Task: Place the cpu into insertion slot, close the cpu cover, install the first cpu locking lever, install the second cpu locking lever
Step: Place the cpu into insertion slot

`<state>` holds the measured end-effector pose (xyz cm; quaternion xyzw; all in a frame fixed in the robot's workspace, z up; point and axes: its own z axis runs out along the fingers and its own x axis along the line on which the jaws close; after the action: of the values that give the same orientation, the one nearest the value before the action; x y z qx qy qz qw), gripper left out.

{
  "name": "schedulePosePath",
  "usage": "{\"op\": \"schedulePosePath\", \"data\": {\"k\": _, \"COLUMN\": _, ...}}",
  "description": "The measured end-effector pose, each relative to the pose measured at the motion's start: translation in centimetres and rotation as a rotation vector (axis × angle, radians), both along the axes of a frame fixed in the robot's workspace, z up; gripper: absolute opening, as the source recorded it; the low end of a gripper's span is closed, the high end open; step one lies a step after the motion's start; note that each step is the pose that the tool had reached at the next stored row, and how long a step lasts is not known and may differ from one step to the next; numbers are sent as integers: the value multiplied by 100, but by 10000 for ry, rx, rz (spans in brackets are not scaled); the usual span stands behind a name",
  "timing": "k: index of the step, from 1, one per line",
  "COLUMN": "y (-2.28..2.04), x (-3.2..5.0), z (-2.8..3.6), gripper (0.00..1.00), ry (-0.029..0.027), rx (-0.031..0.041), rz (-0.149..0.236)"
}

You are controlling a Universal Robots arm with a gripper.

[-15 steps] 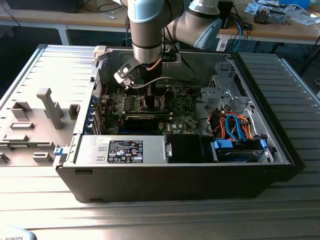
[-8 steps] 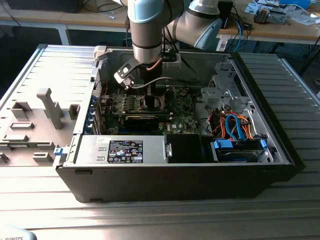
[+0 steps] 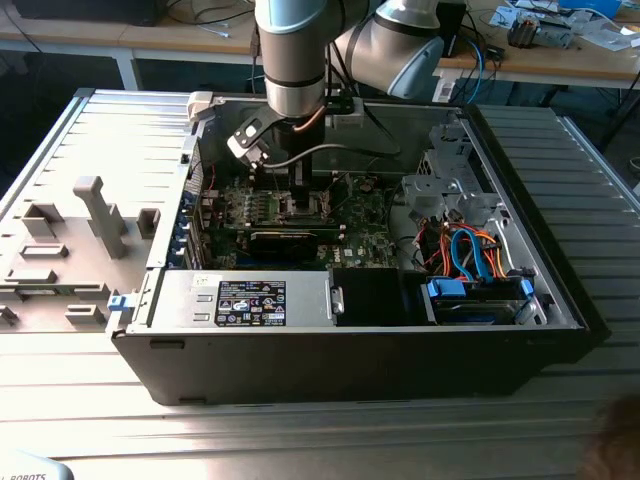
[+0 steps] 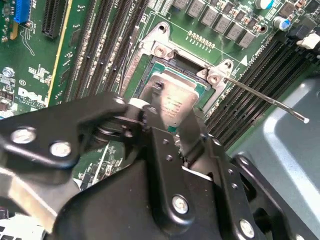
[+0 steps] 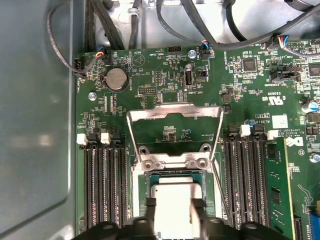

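Note:
My gripper (image 5: 173, 209) is down inside the computer case, over the green motherboard (image 5: 150, 75). Its black fingers (image 5: 150, 210) are part open just above the cpu (image 5: 172, 195), a pale silvery square chip. The cpu (image 4: 175, 102) sits at or just above the insertion slot (image 4: 172, 67); whether it is fully seated I cannot tell. The cpu cover (image 5: 172, 111), a thin silvery frame, stands swung open beyond the slot. Two thin locking levers (image 5: 131, 142) run raised along the frame's sides, one seen as a long rod (image 4: 265, 97). In the exterior view the arm (image 3: 295, 60) reaches straight down to the socket (image 3: 300, 205).
Black memory slots (image 5: 102, 185) flank the socket on both sides. Cables (image 5: 200, 35) hang over the board's far edge. The grey case wall (image 5: 35, 125) stands close beside the board. A drive cage with coloured wires (image 3: 470, 250) fills the exterior view's right.

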<state>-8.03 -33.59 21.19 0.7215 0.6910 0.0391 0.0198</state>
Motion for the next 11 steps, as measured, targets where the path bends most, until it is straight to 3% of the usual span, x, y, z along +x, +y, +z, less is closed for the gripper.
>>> {"op": "schedulePosePath", "data": {"k": 3, "y": 14, "x": 0, "z": 0, "gripper": 22, "ry": 0, "rx": 0, "rz": 1}}
{"op": "schedulePosePath", "data": {"k": 4, "y": 15, "x": 0, "z": 0, "gripper": 11, "ry": 0, "rx": 0, "rz": 2}}
{"op": "schedulePosePath", "data": {"k": 11, "y": 15, "x": 0, "z": 0, "gripper": 11, "ry": 0, "rx": -1, "rz": 11}}
